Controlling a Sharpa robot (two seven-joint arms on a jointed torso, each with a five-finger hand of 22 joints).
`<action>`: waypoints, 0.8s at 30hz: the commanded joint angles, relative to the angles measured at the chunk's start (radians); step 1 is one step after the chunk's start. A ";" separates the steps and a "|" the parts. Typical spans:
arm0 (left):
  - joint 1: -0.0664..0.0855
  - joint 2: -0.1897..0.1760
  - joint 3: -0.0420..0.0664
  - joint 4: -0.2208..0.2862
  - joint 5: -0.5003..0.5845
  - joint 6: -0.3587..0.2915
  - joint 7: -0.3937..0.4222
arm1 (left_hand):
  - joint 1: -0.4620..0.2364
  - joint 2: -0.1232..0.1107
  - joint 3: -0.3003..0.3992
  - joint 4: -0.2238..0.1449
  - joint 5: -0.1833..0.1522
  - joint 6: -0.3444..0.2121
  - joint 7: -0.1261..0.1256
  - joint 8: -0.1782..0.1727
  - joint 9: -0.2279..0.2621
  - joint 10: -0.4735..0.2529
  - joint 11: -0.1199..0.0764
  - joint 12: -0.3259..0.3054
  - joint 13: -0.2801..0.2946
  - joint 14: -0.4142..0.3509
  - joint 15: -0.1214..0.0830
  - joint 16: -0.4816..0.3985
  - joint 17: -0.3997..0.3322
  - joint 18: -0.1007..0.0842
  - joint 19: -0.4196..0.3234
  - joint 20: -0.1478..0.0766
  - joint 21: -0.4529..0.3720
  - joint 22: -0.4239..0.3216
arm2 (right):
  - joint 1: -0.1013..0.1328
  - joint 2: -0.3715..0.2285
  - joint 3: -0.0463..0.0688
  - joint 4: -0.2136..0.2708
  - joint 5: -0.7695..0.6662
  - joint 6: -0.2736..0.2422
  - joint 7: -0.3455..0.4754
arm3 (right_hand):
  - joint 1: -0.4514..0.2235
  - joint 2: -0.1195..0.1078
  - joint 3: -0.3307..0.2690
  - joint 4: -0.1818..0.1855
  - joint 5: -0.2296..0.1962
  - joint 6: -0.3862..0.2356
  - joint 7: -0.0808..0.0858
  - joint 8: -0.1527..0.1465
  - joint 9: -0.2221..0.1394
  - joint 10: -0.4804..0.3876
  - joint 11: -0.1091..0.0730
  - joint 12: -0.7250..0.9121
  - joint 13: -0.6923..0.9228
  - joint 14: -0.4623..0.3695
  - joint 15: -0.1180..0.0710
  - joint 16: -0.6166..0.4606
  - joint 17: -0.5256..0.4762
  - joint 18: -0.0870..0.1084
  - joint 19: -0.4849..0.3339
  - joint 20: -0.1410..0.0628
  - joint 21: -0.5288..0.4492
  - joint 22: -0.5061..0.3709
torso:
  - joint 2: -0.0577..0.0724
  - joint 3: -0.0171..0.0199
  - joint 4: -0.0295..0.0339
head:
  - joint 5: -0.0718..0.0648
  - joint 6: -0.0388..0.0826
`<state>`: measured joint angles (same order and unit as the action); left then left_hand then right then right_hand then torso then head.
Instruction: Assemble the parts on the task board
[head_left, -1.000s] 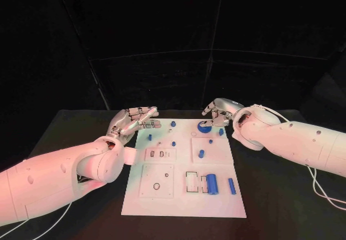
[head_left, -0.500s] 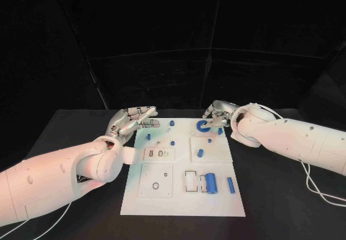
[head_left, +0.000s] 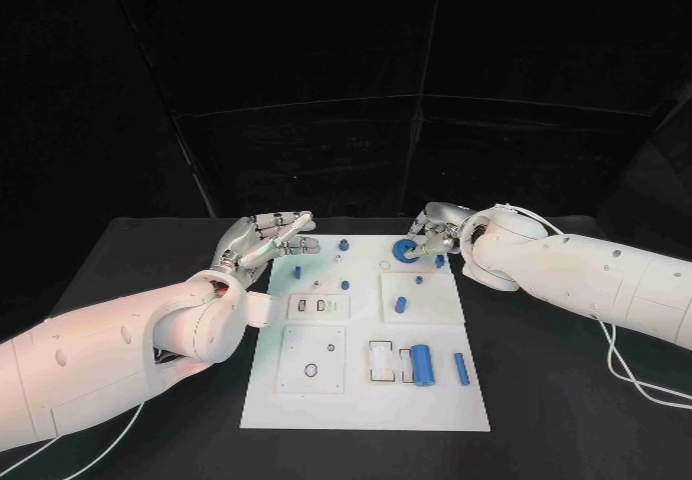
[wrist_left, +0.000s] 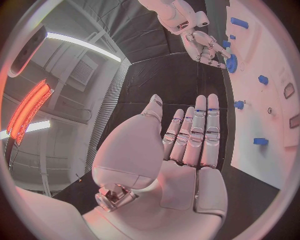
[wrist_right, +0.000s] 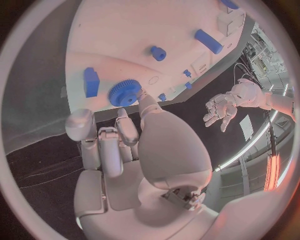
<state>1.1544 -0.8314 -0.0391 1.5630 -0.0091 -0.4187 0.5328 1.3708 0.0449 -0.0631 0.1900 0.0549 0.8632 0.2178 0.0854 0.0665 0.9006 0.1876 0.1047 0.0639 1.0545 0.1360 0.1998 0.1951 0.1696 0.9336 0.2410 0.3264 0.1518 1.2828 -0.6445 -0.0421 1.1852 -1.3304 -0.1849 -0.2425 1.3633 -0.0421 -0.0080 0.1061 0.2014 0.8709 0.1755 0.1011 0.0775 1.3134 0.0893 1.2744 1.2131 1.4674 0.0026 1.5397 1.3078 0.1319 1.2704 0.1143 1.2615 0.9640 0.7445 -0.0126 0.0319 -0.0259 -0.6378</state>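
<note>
The white task board (head_left: 368, 400) lies in the middle of the black table. At the board's far right corner my right hand (head_left: 437, 232) reaches for a blue gear (head_left: 408, 250) lying on the board. In the right wrist view the gear (wrist_right: 124, 92) sits at my fingertips beside a blue block (wrist_right: 91, 81). My left hand (head_left: 268, 240) hovers by the board's far left corner, fingers spread and holding nothing. The left wrist view shows the flat left palm (wrist_left: 187, 150), with the right hand (wrist_left: 205, 46) and the gear (wrist_left: 232, 63) beyond it.
Small blue pegs (head_left: 346, 245) (head_left: 299, 272) (head_left: 402, 306) stand on the far half of the board. A blue cylinder (head_left: 424, 364) and a blue bar (head_left: 463, 370) lie near its right edge. White cables (head_left: 635, 385) trail on the table at the right.
The right hand has come down slightly toward the blue gear. The left hand has stayed put.
</note>
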 joint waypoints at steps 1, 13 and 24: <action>0.001 0.002 0.001 0.000 -0.006 0.012 0.005 | 0.004 0.005 0.001 -0.005 0.005 0.007 0.006 -0.004 -0.001 0.004 0.001 -0.002 -0.001 0.006 -0.001 -0.003 0.001 0.013 0.006 0.000 0.003 -0.001 | 0.002 0.004 0.001 -0.006 -0.021 0.023 -0.008 | 0.011 0.001 0.000 -0.007 0.005 -0.006 0.000 0.007 0.001 0.006 -0.002 0.007 0.002 0.088 0.007 0.004 0.187 -0.016 0.005 0.000 0.003 0.001 | 0.000 0.0004 -0.0005 | -0.001 0.000; 0.001 0.005 0.001 -0.002 -0.006 0.014 0.004 | 0.004 0.005 0.001 -0.005 0.005 0.007 0.006 -0.004 -0.001 0.004 0.001 -0.002 -0.001 0.006 -0.001 -0.003 0.001 0.013 0.006 0.000 0.003 -0.001 | 0.002 0.026 0.001 -0.034 -0.030 0.031 -0.008 | 0.019 0.011 0.002 -0.010 0.008 -0.004 0.000 0.010 0.001 0.013 -0.002 0.019 0.017 0.089 0.007 0.006 0.192 -0.016 0.006 0.000 0.006 0.005 | 0.000 0.0005 0.0004 | 0.000 -0.003; 0.001 0.006 0.001 -0.003 -0.006 0.016 0.002 | 0.004 0.005 0.001 -0.005 0.005 0.007 0.006 -0.004 -0.001 0.004 0.001 -0.002 -0.001 0.006 -0.001 -0.003 0.001 0.013 0.006 0.000 0.003 -0.001 | 0.001 0.038 0.000 -0.045 -0.071 0.040 -0.013 | 0.031 0.023 0.001 -0.016 0.008 0.015 -0.004 0.024 0.005 0.032 -0.005 0.045 0.048 0.090 0.006 0.008 0.198 -0.017 0.009 0.000 0.013 0.014 | 0.000 0.0004 -0.0008 | -0.001 -0.007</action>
<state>1.1542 -0.8271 -0.0390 1.5593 -0.0092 -0.4160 0.5316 1.3708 0.0450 -0.0631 0.1901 0.0549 0.8632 0.2178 0.0855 0.0665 0.9006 0.1877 0.1047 0.0639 1.0545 0.1360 0.2002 0.1949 0.1696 0.9335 0.2410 0.3264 0.1517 1.2829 -0.6078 -0.0415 1.1390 -1.3678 -0.1592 -0.2502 1.3846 -0.0207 -0.0086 0.0958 0.2069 0.8797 0.1733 0.1201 0.0809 1.3384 0.0821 1.3157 1.2603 1.4686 0.0037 1.5433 1.3076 0.1320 1.2704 0.1143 1.2702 0.9776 0.7444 -0.0121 0.0315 -0.0256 -0.6432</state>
